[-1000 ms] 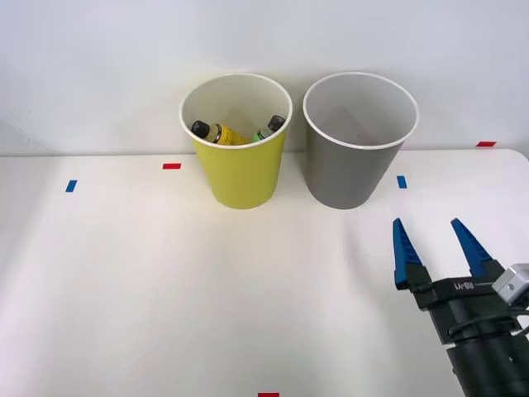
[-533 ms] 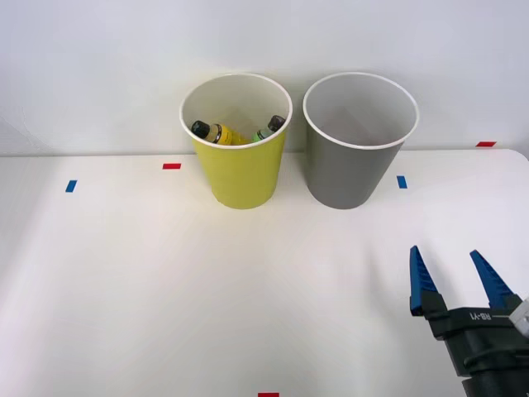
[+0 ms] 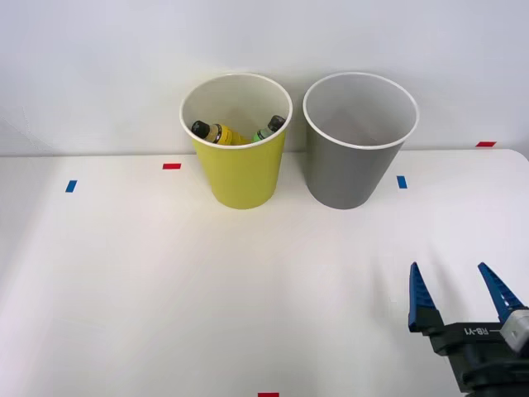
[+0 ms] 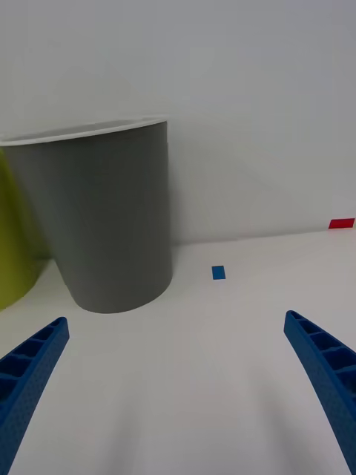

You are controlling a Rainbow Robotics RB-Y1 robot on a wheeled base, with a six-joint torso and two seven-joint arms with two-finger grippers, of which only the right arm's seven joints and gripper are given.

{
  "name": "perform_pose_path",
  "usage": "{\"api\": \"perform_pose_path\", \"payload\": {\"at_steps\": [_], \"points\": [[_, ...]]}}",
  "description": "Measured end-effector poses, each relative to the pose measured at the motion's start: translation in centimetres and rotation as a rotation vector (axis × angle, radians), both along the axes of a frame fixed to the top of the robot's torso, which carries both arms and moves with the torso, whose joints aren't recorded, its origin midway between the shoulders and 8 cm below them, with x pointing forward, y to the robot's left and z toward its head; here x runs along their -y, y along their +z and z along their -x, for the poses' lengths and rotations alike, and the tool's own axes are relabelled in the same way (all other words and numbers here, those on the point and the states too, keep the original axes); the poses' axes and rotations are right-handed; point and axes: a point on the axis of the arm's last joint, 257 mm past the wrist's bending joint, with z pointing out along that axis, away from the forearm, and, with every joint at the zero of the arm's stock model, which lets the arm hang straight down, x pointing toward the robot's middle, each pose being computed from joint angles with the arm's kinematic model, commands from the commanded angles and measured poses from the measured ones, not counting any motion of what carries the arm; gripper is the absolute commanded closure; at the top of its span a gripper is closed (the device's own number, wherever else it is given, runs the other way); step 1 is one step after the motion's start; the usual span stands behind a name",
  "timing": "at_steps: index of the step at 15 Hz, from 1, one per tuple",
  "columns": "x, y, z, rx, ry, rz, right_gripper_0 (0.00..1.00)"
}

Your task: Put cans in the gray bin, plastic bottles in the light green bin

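— Hanging low over the white table (image 3: 124, 289) near its front right corner, the right gripper (image 3: 461, 288) has its two blue ribbed fingers (image 3: 419, 296) spread wide with nothing between them.

— And in the wrist view?

— The same: both fingers sit at the two corners, parted, with bare tabletop between them and the tapered round gray wastebasket with the white rim (image 4: 104, 223) standing well ahead of the right gripper (image 4: 178, 393).

— Where are the task's things?

— The two small dark-capped plastic bottles (image 3: 216, 132), one yellow-bodied and one green-labelled (image 3: 269, 128), lie inside the tapered yellow-green wastebasket (image 3: 240, 178), just beside the gray one (image 3: 351, 178). No can lies on the table. From above, I can't make out what the gray bin holds; its inside looks pale and the bottom is hidden.

— So which step is this?

— I'd judge the sorting is finished or nearly so: nothing is left out to pick up, and the empty gripper is well apart from both bins.

— What does the next move call for?

— Probably just parking the arm clear of the bins, unless another item is set down.
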Motion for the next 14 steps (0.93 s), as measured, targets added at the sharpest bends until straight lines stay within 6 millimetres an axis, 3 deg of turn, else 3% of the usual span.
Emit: {"api": "perform_pose_path", "payload": {"at_steps": [2,7,14], "points": [[-0.4,0.2,0.4,-0.003,-0.019,0.024,0.00],[-2.9,1.0,3.1,0.010,0.057,-0.110,0.00],[-4.1,-0.6,6.1,-0.023,-0.008,0.048,0.00]]}}
